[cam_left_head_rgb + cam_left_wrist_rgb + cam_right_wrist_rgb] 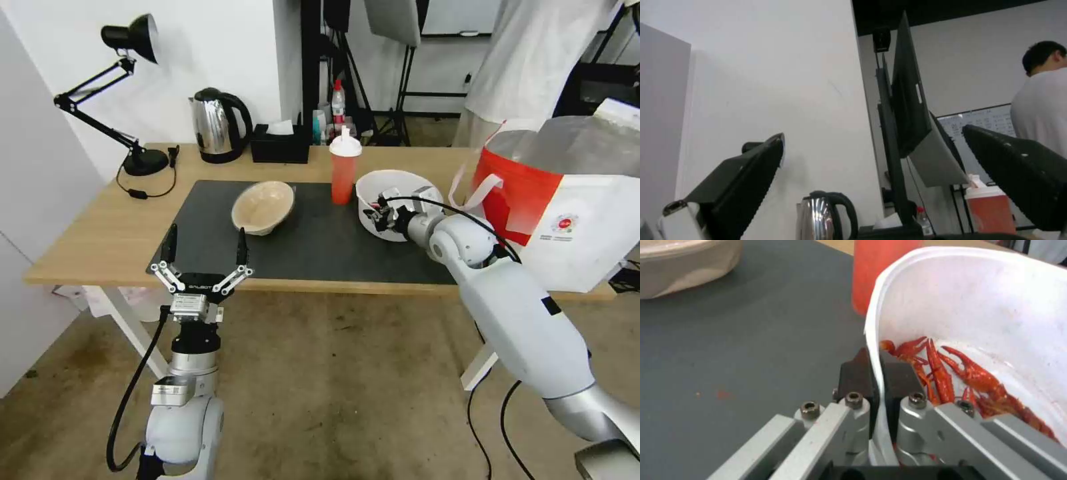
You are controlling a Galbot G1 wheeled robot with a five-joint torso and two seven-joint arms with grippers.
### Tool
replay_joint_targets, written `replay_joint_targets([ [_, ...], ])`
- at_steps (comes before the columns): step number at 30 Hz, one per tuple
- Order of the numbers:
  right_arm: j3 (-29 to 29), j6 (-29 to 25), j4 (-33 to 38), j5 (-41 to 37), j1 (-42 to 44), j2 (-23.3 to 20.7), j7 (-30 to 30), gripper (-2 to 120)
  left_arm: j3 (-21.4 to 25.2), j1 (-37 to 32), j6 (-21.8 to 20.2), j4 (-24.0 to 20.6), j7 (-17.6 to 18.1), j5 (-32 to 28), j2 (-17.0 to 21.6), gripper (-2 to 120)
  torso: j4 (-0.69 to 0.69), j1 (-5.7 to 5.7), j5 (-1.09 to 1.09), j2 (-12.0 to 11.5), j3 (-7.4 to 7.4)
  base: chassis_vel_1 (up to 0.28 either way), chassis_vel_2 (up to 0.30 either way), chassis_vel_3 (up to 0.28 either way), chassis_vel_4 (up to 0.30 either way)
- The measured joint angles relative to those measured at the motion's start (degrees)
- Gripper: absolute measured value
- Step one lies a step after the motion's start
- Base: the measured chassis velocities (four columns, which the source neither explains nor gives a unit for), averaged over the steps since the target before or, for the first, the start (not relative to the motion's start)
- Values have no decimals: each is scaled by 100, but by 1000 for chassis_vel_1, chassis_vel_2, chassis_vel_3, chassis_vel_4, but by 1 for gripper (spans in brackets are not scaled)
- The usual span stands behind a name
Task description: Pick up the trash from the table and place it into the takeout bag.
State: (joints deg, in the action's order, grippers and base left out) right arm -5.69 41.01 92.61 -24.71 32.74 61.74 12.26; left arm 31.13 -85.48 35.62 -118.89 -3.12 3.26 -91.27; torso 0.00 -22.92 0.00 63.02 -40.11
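**Thin rim grip puts the crayfish bowl at risk of tipping**

The right tool [878, 380] is closed on the near rim of the white round plastic bowl holding red crayfish shells [978, 323], one pad inside the wall and one outside, as the right wrist view shows. The wall is thin and already bows at the pinch. Judged from this, a lift could let the bowl pivot about that single edge hold, or the rim could slide out, and the shells would spill onto the large dark grey rectangular mat [320, 247].

The red translucent cup with its white lid [345, 170] stands just beside the bowl's far-left side, so a swing in that direction could knock it over.

The large boxy white takeout bag with red panels [573, 200] sits to the right of the bowl on the long light-wood counter [100, 233], its white strap handles near the arm's path.

The beige paper-pulp bowl [263, 207] lies well apart on the mat. The left tool [203, 257] hangs wide open and empty before the counter's near edge.
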Motion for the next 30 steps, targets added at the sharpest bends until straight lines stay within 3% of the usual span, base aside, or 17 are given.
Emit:
replay_joint_targets([
  [10,-139,2,362,90,115,-281,3,0,-4,13,-5,0,-1,1,0,100,0,0,1,0,0,0,0,0,0],
  [19,-401,-2,1194,169,347,-707,-2,0,-19,-3,-6,-46,-1,0,0,100,0,-1,0,0,0,0,0,0,0],
  [30,-901,-36,1925,-169,489,-910,94,0,-21,-9,-10,-76,-1,0,0,100,0,0,0,0,0,0,0,0,0],
])
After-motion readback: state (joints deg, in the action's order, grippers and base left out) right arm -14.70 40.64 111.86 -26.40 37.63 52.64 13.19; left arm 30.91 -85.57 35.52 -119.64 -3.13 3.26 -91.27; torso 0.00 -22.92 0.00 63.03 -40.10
